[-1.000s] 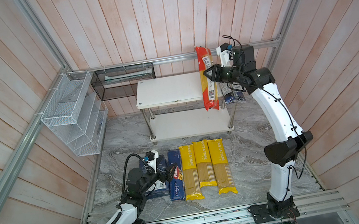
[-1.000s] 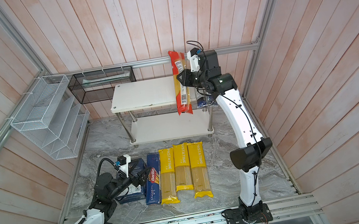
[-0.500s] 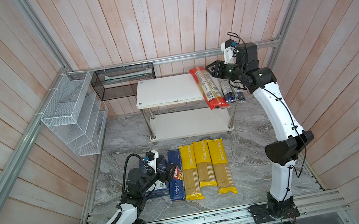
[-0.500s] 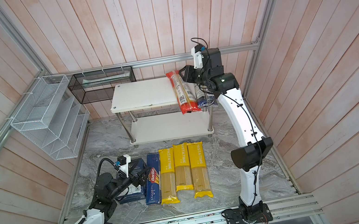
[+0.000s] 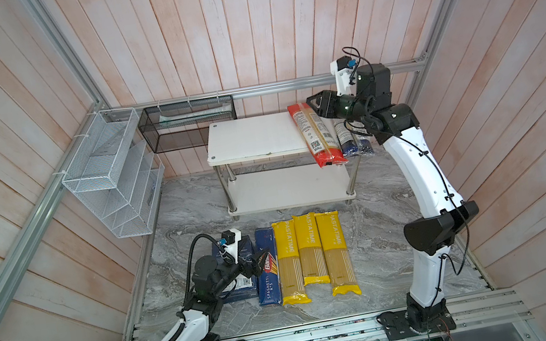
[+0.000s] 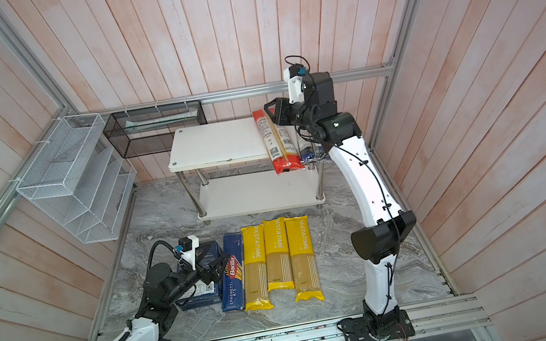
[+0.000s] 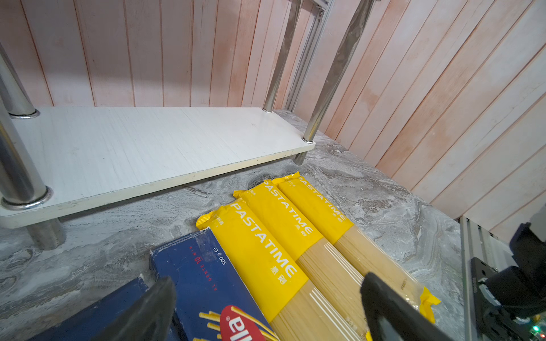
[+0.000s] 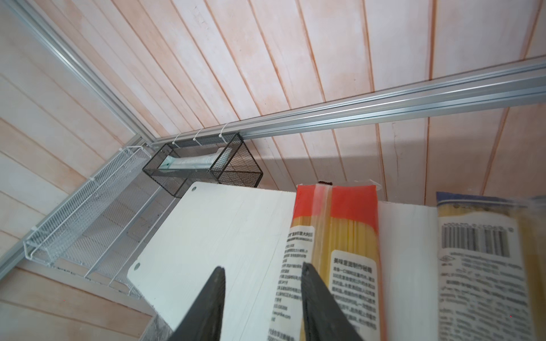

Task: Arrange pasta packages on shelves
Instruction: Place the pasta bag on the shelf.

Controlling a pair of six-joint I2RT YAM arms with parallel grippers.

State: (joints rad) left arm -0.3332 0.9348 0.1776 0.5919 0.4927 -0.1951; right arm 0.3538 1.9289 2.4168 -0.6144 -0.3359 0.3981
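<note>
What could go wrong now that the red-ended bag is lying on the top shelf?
1. The red-ended bag overhangs the front edge of the top shelf and lies skewed; it may slide off.
2. One of the fingers of the right gripper sits over the bag's edge; pulling back could drag it.
3. The dark-blue-ended bag beside it also overhangs; a nudge might tip it.

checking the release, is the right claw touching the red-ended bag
Cannot tell. In the right wrist view the right claw stands open and one finger overlaps the red-ended bag; neither contact nor gap shows plainly.
</note>
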